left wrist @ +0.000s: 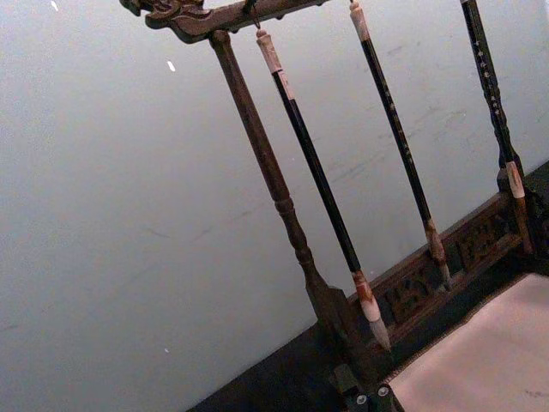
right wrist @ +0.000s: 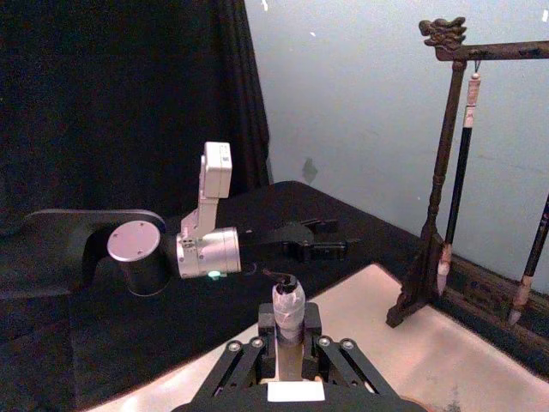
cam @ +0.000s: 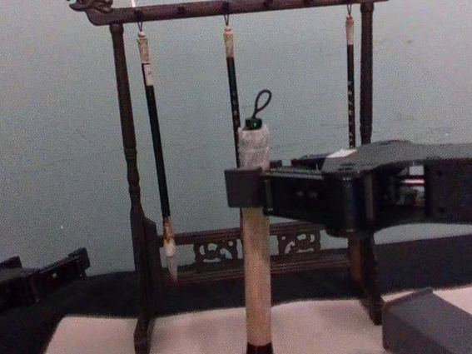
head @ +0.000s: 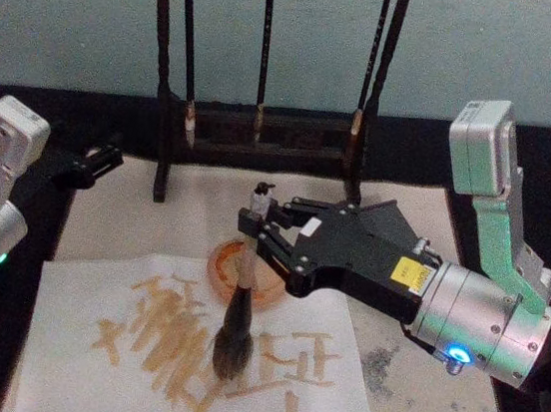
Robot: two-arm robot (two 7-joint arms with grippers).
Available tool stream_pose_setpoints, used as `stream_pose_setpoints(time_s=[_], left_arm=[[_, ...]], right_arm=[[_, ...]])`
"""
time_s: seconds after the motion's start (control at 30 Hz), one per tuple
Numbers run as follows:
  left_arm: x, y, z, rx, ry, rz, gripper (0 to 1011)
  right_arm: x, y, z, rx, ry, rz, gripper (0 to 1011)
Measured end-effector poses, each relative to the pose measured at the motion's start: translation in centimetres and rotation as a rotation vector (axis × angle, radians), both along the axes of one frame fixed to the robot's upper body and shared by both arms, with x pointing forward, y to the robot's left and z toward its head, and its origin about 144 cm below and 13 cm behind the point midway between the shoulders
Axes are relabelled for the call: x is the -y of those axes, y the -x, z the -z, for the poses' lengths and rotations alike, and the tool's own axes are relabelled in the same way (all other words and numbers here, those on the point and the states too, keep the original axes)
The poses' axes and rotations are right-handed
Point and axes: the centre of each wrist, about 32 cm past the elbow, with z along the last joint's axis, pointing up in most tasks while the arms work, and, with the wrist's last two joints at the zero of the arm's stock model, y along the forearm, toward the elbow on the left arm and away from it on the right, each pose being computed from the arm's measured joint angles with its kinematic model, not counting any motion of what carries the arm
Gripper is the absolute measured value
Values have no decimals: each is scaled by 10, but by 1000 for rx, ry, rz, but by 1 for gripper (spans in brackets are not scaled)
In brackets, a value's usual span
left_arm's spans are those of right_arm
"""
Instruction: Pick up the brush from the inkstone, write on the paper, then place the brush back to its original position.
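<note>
The brush [head: 239, 312] stands close to upright in the right tool [head: 258, 226], whose fingers are clamped on the pale upper handle just below the cord loop. The bristle head touches the paper [head: 84, 293] near its middle, among golden-brown strokes already laid there. The step in hand looks like the writing itself.

To do it well, I would keep the handle vertical and the pressure light, so that only the bristle tip bends. The sheet is loose and slightly creased, and a heavy drag could pull or wrinkle it. Strokes should stay inside the sheet's edges. They should also stay clear of the round orange dish [head: 218, 264] just at 12 o'clock of the bristles, which sits very near the handle's dark section.

The wooden rack [head: 265, 124] stands farther back at 12 o'clock, so lifts should go straight up rather than forward.

For the return, the inkstone [cam: 438, 325] lies toward 3 o'clock of the brush.

The left tool [head: 95, 162] is parked at 9 o'clock over the dark tabletop [head: 26, 105], well apart from the work.
</note>
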Motion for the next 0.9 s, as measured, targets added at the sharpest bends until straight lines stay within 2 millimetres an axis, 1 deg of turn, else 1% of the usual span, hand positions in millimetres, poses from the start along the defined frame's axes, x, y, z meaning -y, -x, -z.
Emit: stream_pose_setpoints(time_s=[0.5, 0.9], left_arm=[[0, 0, 0, 0, 0, 0, 1002], [0, 0, 0, 0, 0, 0, 1002]], right_arm=[[7, -6, 9, -24, -15, 30, 195], [22, -8, 16, -44, -14, 76, 195]])
